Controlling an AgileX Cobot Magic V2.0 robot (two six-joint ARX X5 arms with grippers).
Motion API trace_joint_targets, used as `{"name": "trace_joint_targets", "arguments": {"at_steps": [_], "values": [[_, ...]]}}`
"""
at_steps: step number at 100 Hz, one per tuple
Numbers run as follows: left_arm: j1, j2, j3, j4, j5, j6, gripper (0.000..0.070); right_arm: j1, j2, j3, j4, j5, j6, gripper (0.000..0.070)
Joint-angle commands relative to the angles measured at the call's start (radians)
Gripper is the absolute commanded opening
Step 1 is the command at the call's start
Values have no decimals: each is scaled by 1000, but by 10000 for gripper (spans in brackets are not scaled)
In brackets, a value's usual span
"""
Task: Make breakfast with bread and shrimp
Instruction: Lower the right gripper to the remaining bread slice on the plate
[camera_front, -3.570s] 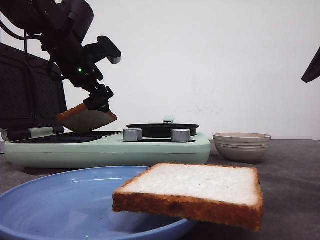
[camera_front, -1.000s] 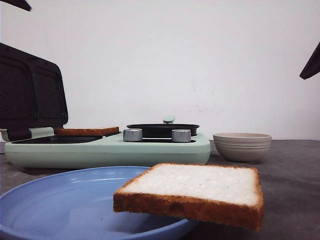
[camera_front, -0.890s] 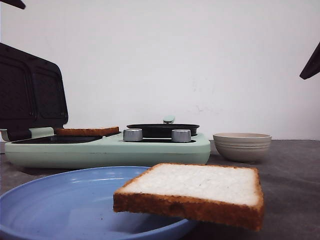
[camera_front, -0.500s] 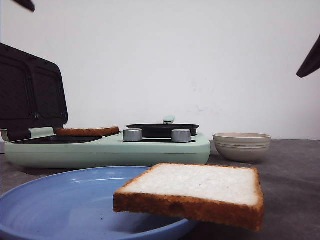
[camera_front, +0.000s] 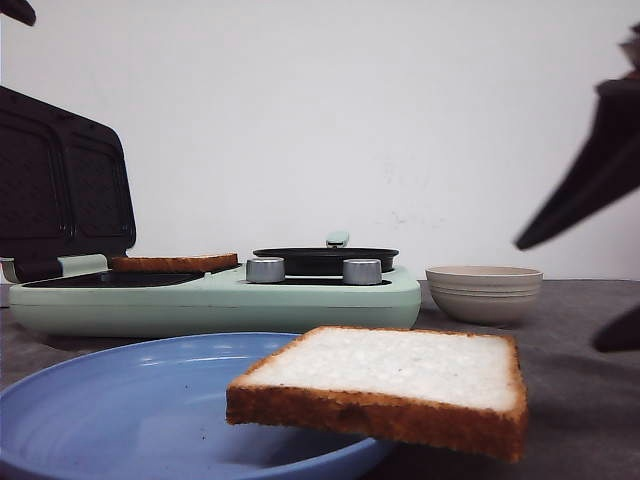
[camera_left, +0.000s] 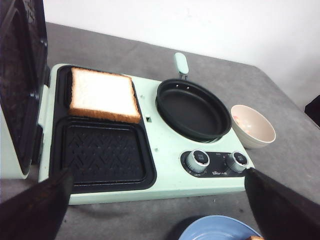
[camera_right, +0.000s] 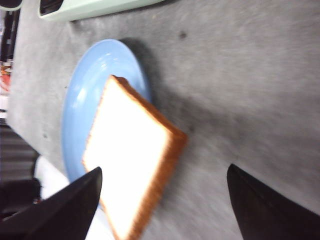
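Nearest to you, a slice of bread (camera_front: 385, 385) lies flat, half on the blue plate (camera_front: 120, 410) and half overhanging its rim at 3 o'clock, above the grey bench (camera_front: 580, 400). Your right tool (camera_right: 165, 200) hangs at 3 o'clock of that slice, both dark fingers (camera_right: 65, 207) spread wide with nothing between them: released, clear of the crust. In the front view that arm is a blurred dark shape at 3 o'clock.

Behind the plate sits the mint-green cooker (camera_front: 215, 300), two silver knobs (camera_front: 265, 270) facing you, its dark lid (camera_front: 60, 185) standing open at 9 o'clock. The second slice of bread (camera_left: 103, 95) lies flat in the far well of the grill plate (camera_left: 100, 152); the near well holds nothing. At 3 o'clock of the grill, the round black pan (camera_left: 192, 110) sits on the cooker, its handle pointing to 12 o'clock.

Your left tool (camera_left: 157, 200) hovers above the cooker's front edge, fingers (camera_left: 35, 210) wide apart, released, gripping nothing.

Just beside the cooker at 3 o'clock stands the beige ribbed bowl (camera_front: 484, 292). A pale pink-orange bit shows inside it, the shrimp (camera_left: 237, 119), too small to make out further.
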Motion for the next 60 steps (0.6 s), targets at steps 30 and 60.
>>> {"name": "trace_joint_targets", "arguments": {"at_steps": [30,60], "values": [[-60,5,4,7,2,16,700,80,266,5,220,7,72,493],[-104,5,4,8,-3,38,700,90,364,5,331,-30,98,493]]}}
